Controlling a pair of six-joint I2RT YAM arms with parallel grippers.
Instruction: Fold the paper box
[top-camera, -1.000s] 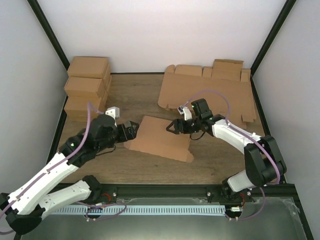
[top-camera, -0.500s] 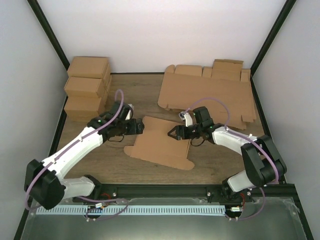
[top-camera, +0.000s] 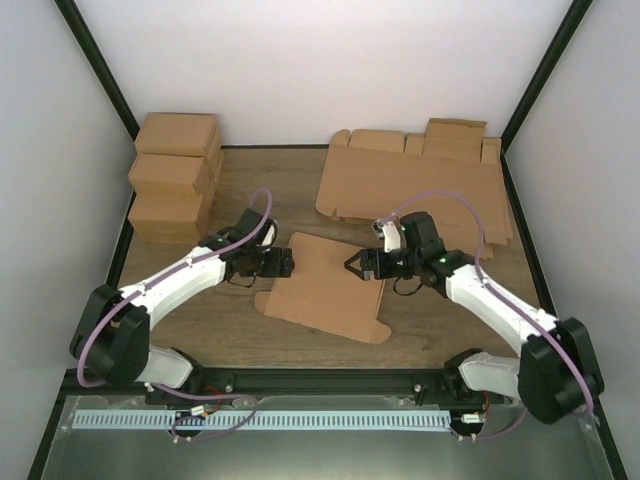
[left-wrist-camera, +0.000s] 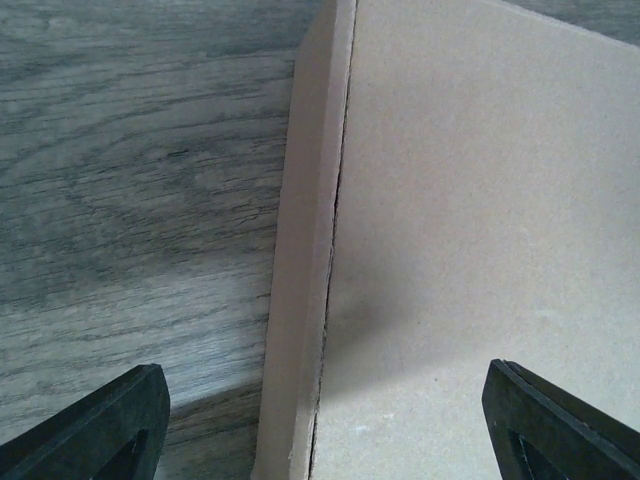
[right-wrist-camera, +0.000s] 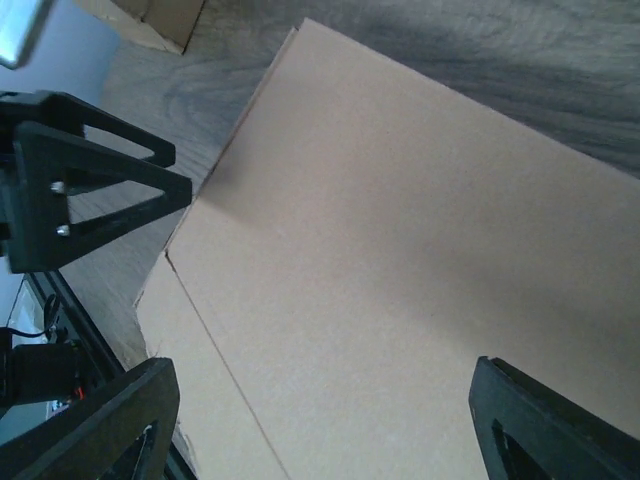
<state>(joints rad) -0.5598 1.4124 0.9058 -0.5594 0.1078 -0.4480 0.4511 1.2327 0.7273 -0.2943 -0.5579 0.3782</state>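
Two grippers are noted released, with nothing grasped. The paper box (top-camera: 322, 292) is laid flat at the middle of the desk (top-camera: 260, 190), and a narrow creased strip is visible along its left edge. The left gripper (top-camera: 288, 264) is positioned low at that edge, fingers (left-wrist-camera: 100, 425) spread to either side of the crease. The right gripper (top-camera: 352, 266) is positioned over the box's far right part, fingers (right-wrist-camera: 90, 430) wide apart. A sheaf of flat blanks (top-camera: 420, 190) is seen rear right.
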